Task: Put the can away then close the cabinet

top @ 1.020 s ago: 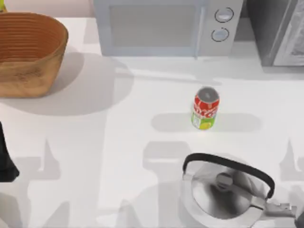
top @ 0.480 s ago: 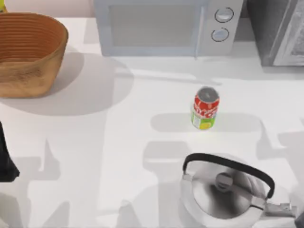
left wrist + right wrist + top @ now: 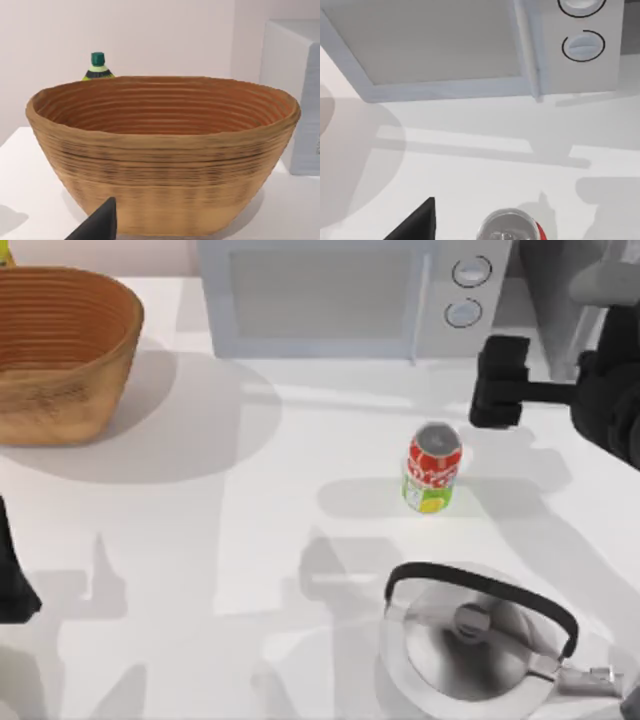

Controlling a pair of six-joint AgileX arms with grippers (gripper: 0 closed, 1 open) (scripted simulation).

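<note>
Can (image 3: 432,469) stands upright on table (image 3: 250,540), ungrasped. Right gripper (image 3: 497,382) hovers nearby (finger state: cannot tell). Stowing, cabinet closing both outstanding; left arm parked.

Lettering: one spot, unreadable

I see white lettering on the red band of the can (image 3: 432,469), but I cannot make out a single word; no other text, number or sign is readable anywhere.

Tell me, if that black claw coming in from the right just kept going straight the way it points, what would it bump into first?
Probably nothing soon. In the top view the right gripper points toward the table's left, passing between the microwave and the can. Far along that line sits the wicker basket, though height is hard to judge.
</note>
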